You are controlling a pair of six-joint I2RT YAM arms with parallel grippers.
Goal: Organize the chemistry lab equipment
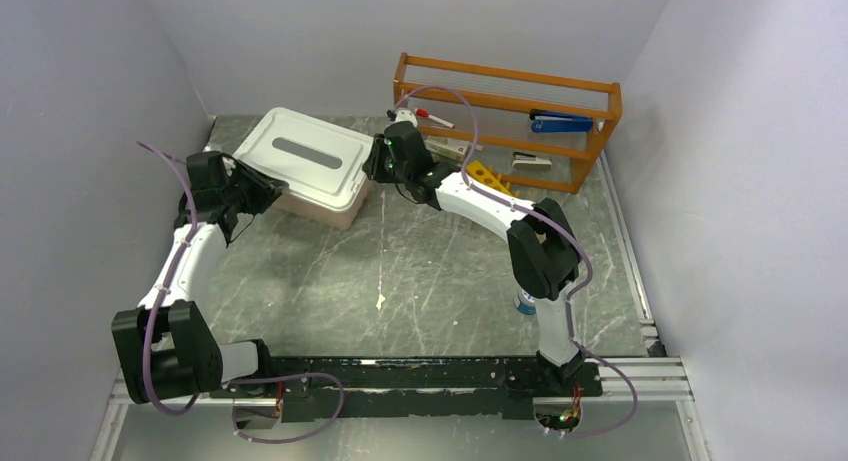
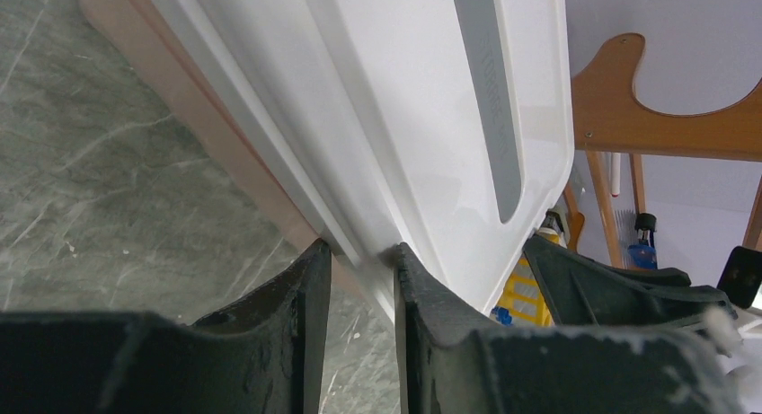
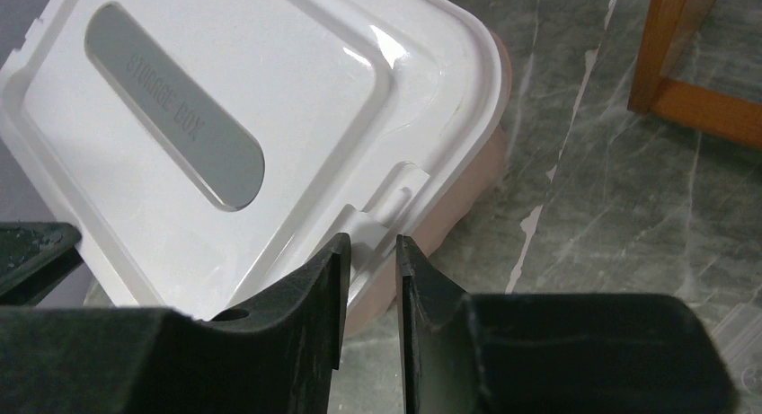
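Grey marbled bench [image 1: 420, 271], pale walls on three sides. Wooden rack [image 1: 505, 81] stands at the back.

Storage box [image 1: 335, 209] sits just left of the rack. It has a pinkish tub and a white lid [image 1: 335, 176] seated flat, with a grey label strip along its middle. Some loose lab gear can be made out. Whatever the box holds is hidden under the lid.

Left fingers [image 2: 292, 333] are at the lid's long front edge. They are drawn narrow, with the rim [image 2: 364, 252] between the tips, and look to be pinching it.

Right fingers [image 3: 310, 315] are at the lid edge facing the rack. They sit close on either side of the small latch tab [image 3: 382, 225], apparently nipping it.

Handling, as judged:
- The lid looks like thin moulded plastic: light, fairly stiff, but likely to bow if pulled from one side only.
- Its glossy surface is probably slippery under hard fingers.
- The best hold is the rim lip and the tab, not the smooth top panel.
- The tub also looks light and may rise with the lid if the snap fit is tight.
- An even lift from both edges seems wise.
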